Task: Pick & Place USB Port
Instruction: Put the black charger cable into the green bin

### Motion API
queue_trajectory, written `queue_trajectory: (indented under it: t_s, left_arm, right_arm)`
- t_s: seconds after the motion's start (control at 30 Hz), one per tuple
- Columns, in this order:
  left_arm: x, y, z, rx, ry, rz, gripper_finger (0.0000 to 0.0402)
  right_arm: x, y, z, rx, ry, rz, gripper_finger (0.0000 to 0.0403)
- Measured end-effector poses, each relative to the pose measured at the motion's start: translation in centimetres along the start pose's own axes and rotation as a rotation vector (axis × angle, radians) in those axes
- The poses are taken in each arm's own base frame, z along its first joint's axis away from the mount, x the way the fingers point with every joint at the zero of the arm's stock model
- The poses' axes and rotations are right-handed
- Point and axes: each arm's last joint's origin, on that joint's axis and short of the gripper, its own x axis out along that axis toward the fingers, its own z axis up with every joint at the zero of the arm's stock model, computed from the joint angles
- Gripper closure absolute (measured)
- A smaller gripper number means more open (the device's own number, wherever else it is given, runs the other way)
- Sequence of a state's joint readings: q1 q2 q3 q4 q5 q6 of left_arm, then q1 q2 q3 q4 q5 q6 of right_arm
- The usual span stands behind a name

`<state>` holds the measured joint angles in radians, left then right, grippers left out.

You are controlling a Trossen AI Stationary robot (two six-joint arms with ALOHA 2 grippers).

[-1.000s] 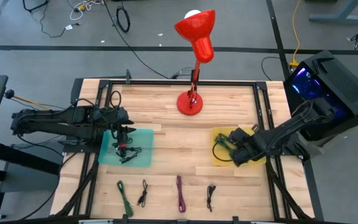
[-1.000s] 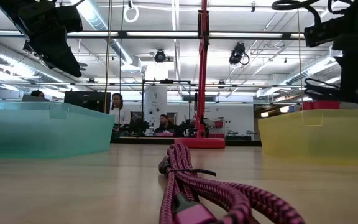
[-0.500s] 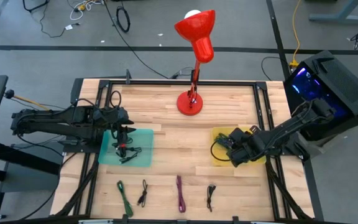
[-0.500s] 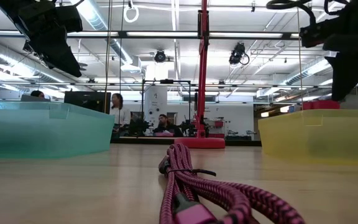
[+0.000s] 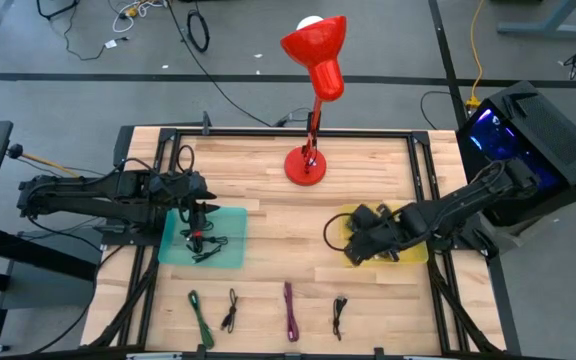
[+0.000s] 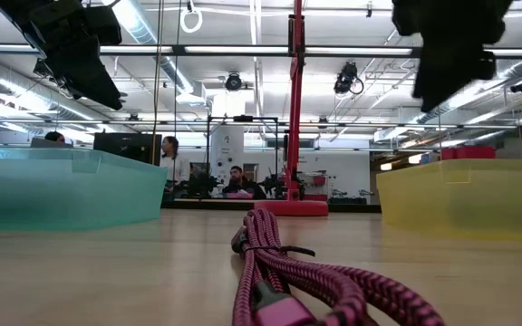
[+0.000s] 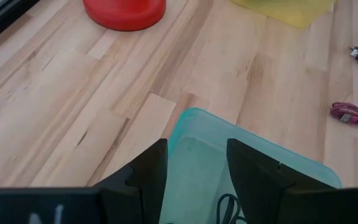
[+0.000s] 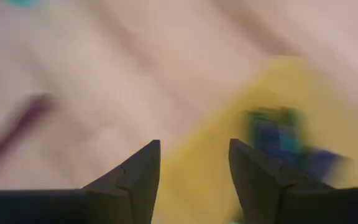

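Hovering over yellow bin (image 5: 414, 256) edge, right pincer (image 5: 353, 243) open

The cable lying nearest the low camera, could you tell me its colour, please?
Magenta-and-black braid; low view.

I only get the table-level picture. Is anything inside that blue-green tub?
Observer: Yes, the teal tub holds a coiled black cable.
Operator: And the yellow one?
Observer: The yellow tub holds something green and blue, too blurred to name.
Operator: Besides the purple cable, is anything else loose on the table?
Observer: Three more lie in a row with the purple cable: a green cable, a thin black cable and a short black cable.
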<state>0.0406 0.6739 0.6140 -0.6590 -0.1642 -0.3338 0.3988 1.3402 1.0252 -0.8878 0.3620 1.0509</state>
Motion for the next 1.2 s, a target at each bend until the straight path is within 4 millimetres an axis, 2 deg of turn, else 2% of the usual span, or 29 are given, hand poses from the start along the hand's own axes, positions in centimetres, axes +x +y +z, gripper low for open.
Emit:
queue_trajectory:
  t_s: [0.23, 0.47, 0.67, 0.83, 1.2]
  left_arm:
    - [0.0, 0.0, 0.0, -0.014, 0.004, -0.002, 0.023]
    - [0.0, -0.1, -0.1, -0.021, 0.019, -0.034, 0.023]
    - [0.0, -0.1, -0.1, -0.022, 0.021, -0.041, 0.023]
    - [0.0, -0.1, -0.1, -0.021, 0.02, -0.041, 0.023]
    - [0.0, -0.1, -0.1, -0.02, 0.021, -0.041, 0.023]
  right_arm:
    - [0.9, 4.4, -0.6, -0.05, -0.001, 0.31, 0.024]
    - [2.8, 7.9, -3.6, -0.039, 0.116, 0.434, 0.0264]
    - [4.4, 9.5, -7.4, 0.067, 0.27, 0.403, 0.0266]
    - [5.5, 10.2, -9.7, 0.184, 0.34, 0.348, 0.0255]
    - [8.6, 10.9, -11.4, 0.28, 0.356, 0.271, 0.0229]
